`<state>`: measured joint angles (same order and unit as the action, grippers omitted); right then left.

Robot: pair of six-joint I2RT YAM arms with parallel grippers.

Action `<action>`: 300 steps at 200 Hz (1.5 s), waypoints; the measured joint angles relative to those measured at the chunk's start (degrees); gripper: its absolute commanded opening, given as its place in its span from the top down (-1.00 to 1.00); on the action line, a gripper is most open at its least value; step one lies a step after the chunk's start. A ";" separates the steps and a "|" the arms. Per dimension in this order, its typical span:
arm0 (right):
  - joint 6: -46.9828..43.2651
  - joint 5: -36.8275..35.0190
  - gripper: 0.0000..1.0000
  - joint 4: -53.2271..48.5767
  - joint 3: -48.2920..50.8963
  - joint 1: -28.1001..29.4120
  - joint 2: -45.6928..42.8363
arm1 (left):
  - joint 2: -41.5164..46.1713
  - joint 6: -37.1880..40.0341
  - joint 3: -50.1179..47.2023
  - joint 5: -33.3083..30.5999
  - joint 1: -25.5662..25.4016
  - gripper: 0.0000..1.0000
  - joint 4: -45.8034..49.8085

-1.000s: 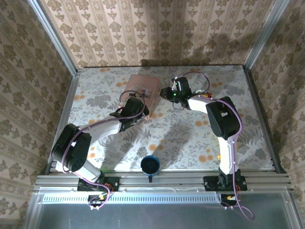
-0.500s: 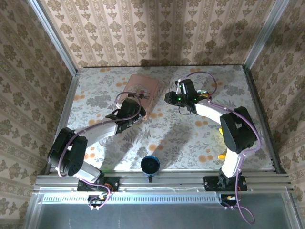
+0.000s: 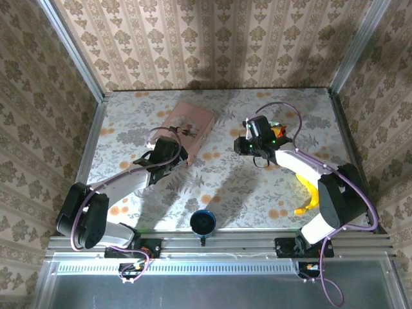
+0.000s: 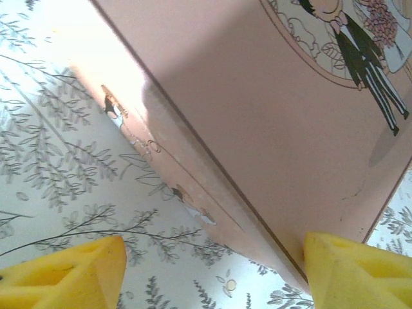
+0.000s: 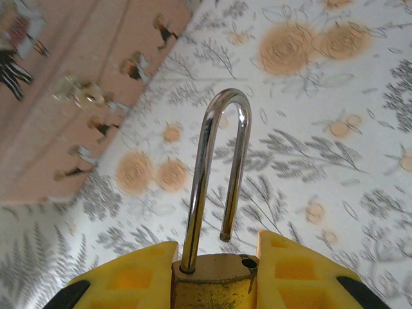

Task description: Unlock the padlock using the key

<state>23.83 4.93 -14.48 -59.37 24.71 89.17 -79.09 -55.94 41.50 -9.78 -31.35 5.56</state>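
The brass padlock (image 5: 212, 283) is clamped between the yellow fingers of my right gripper (image 5: 215, 250), which is shut on its body. Its silver shackle (image 5: 219, 129) stands up with the free end lifted out of its hole. From above, the right gripper (image 3: 248, 147) hangs over the flowered table, right of the pink box (image 3: 190, 122). My left gripper (image 3: 176, 153) is open at the box's near corner. In the left wrist view the pink box (image 4: 257, 116) fills the space ahead of the left gripper (image 4: 212, 257), with nothing between the fingers. I cannot make out the key.
A yellow banana-shaped toy (image 3: 309, 193) lies under the right forearm at the right. A blue cup (image 3: 203, 222) stands at the near edge between the arm bases. Small orange and yellow objects (image 3: 275, 127) sit behind the right wrist. Walls close in the table (image 3: 129, 116).
The right gripper has carried the padlock rightward and nearer, away from the pink box. The left gripper has moved toward the near left, and the box's near end has swung left with it.
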 measured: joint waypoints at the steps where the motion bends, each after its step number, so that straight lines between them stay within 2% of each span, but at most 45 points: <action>1: -0.09 -0.09 0.88 -0.20 0.00 0.04 -0.04 | 0.07 0.00 -0.02 -0.02 0.04 -0.47 0.02; 58: -4.61 -7.32 0.88 -14.53 0.02 2.21 -3.67 | 3.65 0.04 -1.81 -1.79 2.45 -0.63 4.33; 117: -5.92 -16.24 0.89 -31.06 -2.32 3.56 -0.70 | 7.43 -0.02 -2.45 -2.21 3.06 -0.89 6.73; 155: -5.92 -19.43 0.84 -34.21 -2.73 3.67 3.74 | 9.49 -0.02 -2.45 -2.19 3.06 -0.97 6.60; 200: -5.90 -19.47 0.79 -34.34 -5.77 3.67 11.82 | 9.51 -0.02 -2.45 -2.16 3.74 -1.00 6.43; 265: -5.88 -15.82 0.48 -32.00 -8.98 4.22 17.25 | 9.22 0.02 -2.32 -1.88 4.46 -1.00 5.60; 285: -5.79 -15.21 0.28 -31.58 -9.79 4.68 18.60 | 8.28 0.02 -1.64 -1.38 4.46 -1.00 5.07; 300: -5.95 -15.13 0.04 -31.82 -9.92 4.70 18.60 | 7.74 0.04 -1.18 -1.05 4.46 -1.00 4.66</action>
<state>17.89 -10.20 -46.30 -69.30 29.41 107.77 -71.35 -55.90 40.32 -10.83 -26.89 10.22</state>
